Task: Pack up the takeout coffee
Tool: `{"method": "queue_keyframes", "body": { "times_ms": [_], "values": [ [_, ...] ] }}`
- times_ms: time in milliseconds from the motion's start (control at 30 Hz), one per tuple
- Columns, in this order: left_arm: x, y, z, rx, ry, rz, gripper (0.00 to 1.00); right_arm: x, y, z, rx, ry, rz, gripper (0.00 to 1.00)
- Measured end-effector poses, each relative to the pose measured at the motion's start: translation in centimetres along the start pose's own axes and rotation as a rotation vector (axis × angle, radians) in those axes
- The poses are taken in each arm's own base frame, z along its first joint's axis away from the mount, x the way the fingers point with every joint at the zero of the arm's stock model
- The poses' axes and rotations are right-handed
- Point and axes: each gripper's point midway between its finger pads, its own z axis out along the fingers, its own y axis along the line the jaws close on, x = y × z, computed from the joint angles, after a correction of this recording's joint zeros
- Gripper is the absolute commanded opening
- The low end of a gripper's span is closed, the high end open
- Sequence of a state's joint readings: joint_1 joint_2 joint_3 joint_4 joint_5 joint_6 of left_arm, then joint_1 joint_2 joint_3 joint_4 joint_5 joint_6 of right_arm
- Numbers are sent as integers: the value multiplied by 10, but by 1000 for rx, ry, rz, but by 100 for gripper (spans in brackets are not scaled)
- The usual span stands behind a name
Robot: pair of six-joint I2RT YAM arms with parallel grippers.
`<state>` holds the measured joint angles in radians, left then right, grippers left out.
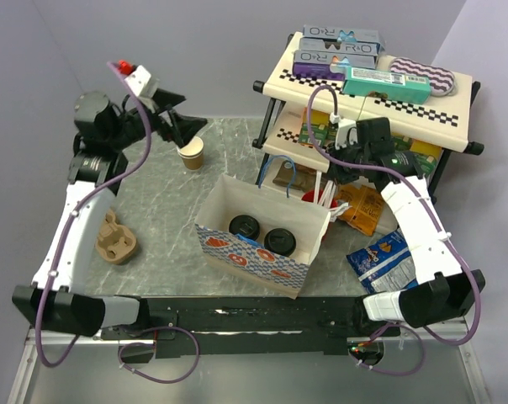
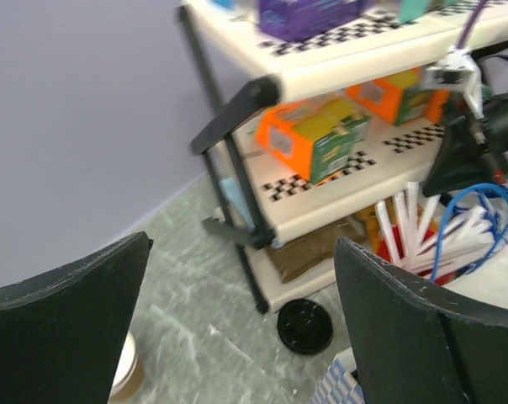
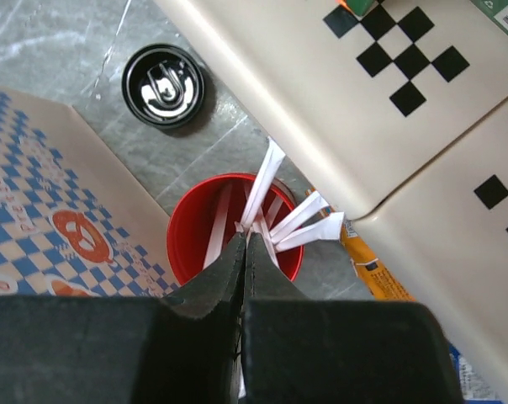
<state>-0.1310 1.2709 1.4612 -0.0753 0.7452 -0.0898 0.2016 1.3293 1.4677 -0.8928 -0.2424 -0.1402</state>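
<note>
The two lidded cups [image 1: 244, 225] are sitting inside the patterned bag [image 1: 254, 265]. My right gripper [image 3: 246, 242] is clenching shut among the stirrers [image 3: 267, 177] in the red cup [image 3: 182, 244], so I'm planning a straight, slow lift. My left gripper [image 2: 241, 244] is hanging released near the lidless cup [image 1: 191, 153].

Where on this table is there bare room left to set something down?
Bare marble lies between the cup carrier and the paper bag, and between the lidless cup and the shelf. Right of the bag is crowded: red cup, snack packets, right gripper.
</note>
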Motion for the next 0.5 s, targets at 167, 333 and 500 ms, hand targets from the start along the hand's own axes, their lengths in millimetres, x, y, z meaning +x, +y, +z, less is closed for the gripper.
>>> {"method": "queue_keyframes", "body": {
  "times_ms": [167,333,500],
  "values": [
    [-8,-15,39,117,-3,35,99,1,3,0,-18,-26,-42,0],
    [-14,-21,90,212,-16,76,98,7,7,2,-51,-33,-76,0],
    [8,-31,141,290,2,74,98,21,20,-4,-123,-35,-146,0]
  ]
}}
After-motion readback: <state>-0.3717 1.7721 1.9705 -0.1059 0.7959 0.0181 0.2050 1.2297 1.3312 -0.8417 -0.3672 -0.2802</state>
